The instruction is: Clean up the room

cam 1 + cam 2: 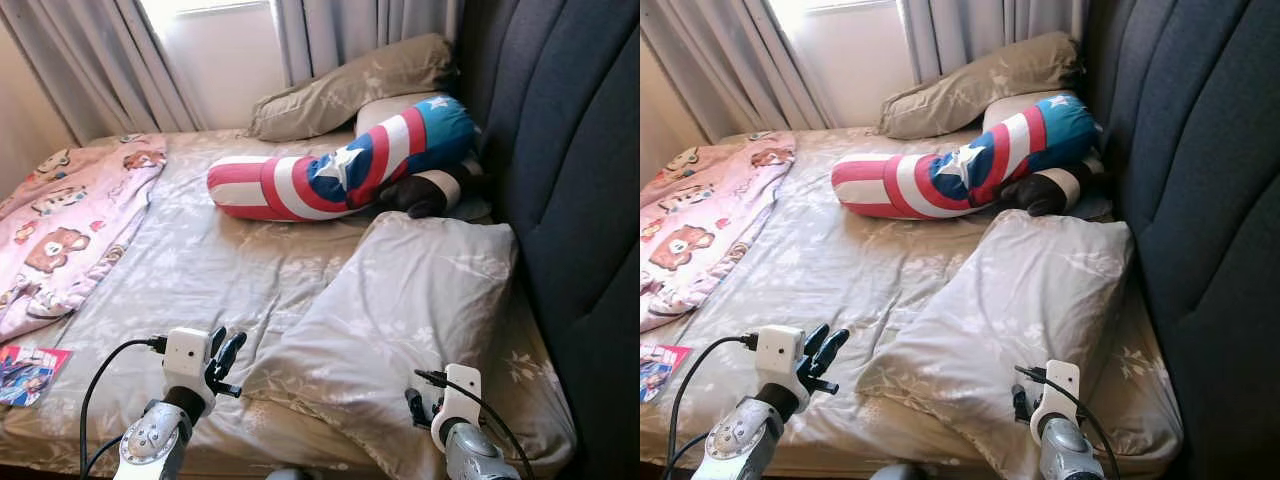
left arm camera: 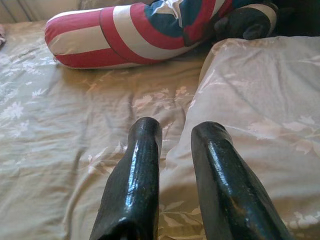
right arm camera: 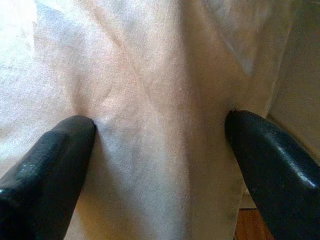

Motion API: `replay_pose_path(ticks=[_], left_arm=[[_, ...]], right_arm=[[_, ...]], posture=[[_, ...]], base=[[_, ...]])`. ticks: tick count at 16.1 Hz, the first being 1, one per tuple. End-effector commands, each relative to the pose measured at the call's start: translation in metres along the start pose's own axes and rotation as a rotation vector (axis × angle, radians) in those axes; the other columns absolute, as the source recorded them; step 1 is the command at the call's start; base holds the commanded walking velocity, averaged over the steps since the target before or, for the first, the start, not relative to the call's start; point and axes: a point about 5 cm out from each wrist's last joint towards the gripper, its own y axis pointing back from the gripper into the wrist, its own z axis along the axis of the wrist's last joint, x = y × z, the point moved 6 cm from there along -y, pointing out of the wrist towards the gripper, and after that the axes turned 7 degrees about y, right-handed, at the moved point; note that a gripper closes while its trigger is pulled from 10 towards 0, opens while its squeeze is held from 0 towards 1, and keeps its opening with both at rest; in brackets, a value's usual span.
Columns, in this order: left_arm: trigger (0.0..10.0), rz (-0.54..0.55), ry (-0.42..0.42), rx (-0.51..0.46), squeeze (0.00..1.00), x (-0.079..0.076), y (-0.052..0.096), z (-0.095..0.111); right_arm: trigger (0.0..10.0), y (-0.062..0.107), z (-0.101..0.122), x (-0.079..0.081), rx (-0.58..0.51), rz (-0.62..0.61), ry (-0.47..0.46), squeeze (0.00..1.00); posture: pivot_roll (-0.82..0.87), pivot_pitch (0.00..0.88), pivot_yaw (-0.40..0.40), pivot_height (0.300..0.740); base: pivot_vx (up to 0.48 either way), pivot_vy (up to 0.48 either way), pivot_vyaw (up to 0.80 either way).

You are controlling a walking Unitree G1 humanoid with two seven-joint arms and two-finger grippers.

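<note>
Daylight is pouring in through the window (image 1: 215,30) behind the curtains (image 1: 100,60), blowing out to white at the top of the head views. It is falling softly across the bed (image 1: 200,270) and brightening the grey pillow (image 1: 400,300), while the dark headboard (image 1: 580,200) is sitting in shade. Both head views are staying sharp — no motion blur. In the left wrist view, highlights are glinting off the left hand's (image 2: 172,145) glossy fingers. The right wrist view is looking soft and warm-toned, its fabric close and slightly out of focus.
</note>
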Motion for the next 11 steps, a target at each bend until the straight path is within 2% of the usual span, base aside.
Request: replay_pose_path(ticks=[1, 3, 5, 9, 10, 11], left_arm=[[10.0, 0.006, -0.019, 0.025, 0.0, 0.002, 0.006, -0.002], [10.0, 0.009, -0.018, 0.029, 0.0, 0.002, 0.009, -0.002], [10.0, 0.016, -0.02, 0.037, 0.0, 0.003, 0.017, -0.003], [10.0, 0.022, -0.036, 0.037, 0.0, 0.006, 0.02, 0.002], [10.0, 0.024, -0.038, 0.039, 0.0, 0.008, 0.02, 0.002], [10.0, 0.028, -0.043, 0.046, 0.0, 0.009, 0.022, 0.001]], right_arm=[[10.0, 0.002, -0.019, -0.004, 0.073, -0.022, 0.015, 0.0], [10.0, 0.004, -0.028, -0.004, 0.105, -0.019, 0.03, 0.0], [10.0, 0.005, -0.037, 0.012, 0.133, 0.04, -0.028, 0.0], [10.0, 0.006, -0.04, 0.027, 0.159, 0.085, -0.005, 0.0], [0.0, 0.006, -0.04, 0.028, 0.162, 0.084, 0.004, 0.0], [0.0, 0.007, -0.041, 0.028, 0.168, 0.089, 0.033, 0.0]], posture=[[0.15, 0.0, 0.121, 0.67], [0.16, 0.002, 0.117, 0.67], [0.17, 0.0, 0.116, 0.67], [0.18, 0.0, 0.116, 0.67], [0.18, 0.0, 0.116, 0.67], [0.19, 0.003, 0.122, 0.67]], base=[[0.0, 0.0, 0.0], [0.0, 0.0, 0.0], [0.0, 0.0, 0.0], [0.0, 0.0, 0.0], [0.0, 0.0, 0.0], [0.0, 0.0, 0.0]])
